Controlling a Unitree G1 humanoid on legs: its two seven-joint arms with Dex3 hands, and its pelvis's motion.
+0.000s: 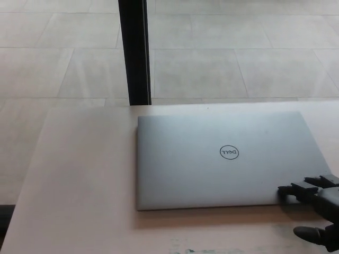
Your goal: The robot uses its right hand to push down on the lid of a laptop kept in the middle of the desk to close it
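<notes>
**Laptop shut flat, right hand at its near right corner**

Laptop (228,159) lies closed and flat on the desk (79,185), roughly mid-desk, silver lid up with a round logo (229,153) near the lid's centre. Its far edge runs close to the desk's far edge.

Right hand (318,211) enters from the lower right of the picture. Two black fingers (296,189) point left and reach the laptop's near right corner, fingertips over the lid edge; whether they press on it or just hover cannot be told. Thumb (310,234) sits lower, off the laptop, above the bare desk in front of it. Fingers and thumb are spread apart, nothing held between them. Most of the lid is left of and beyond the hand, uncovered.

Left hand does not show.

Behind the desk: tiled floor (238,63) and a dark vertical post (135,53) standing just past the desk's far edge, above the laptop's far left corner.
</notes>
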